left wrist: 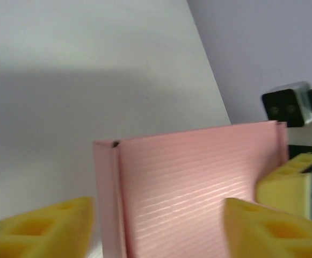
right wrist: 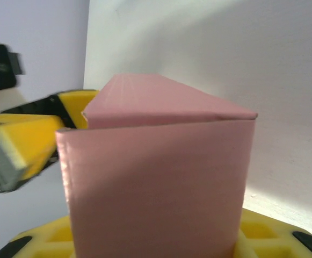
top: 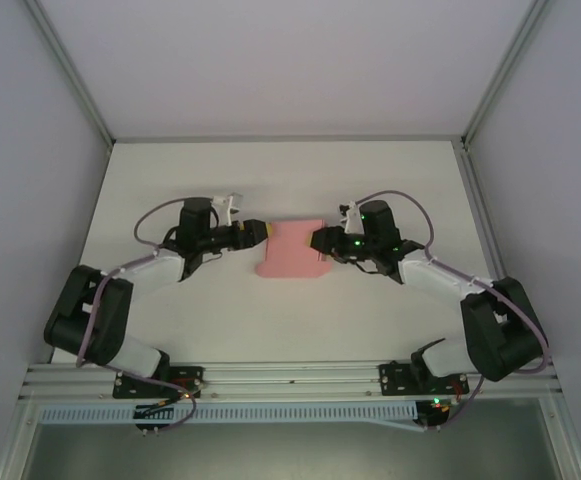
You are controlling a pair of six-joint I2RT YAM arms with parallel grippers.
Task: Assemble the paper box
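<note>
The pink paper box (top: 290, 250) is held up above mid-table as a folded, ribbed card shape between both arms. My left gripper (top: 254, 234) is at its left end. In the left wrist view the box (left wrist: 198, 183) spreads between and beyond the yellow fingers (left wrist: 43, 228), and the right-hand finger overlaps its face. This left gripper (left wrist: 158, 220) stands open. My right gripper (top: 321, 240) is at the box's right end. In the right wrist view a pink panel (right wrist: 156, 183) fills the gap between the right gripper's (right wrist: 156, 239) yellow fingers (right wrist: 276, 236), which are closed against it.
The white table (top: 170, 180) is boxed in by grey walls and aluminium posts (top: 70, 75). A metal rail (top: 290, 378) runs along the near edge by the arm bases. Each wrist view catches the other arm's yellow finger (right wrist: 27, 140) at the far end of the box.
</note>
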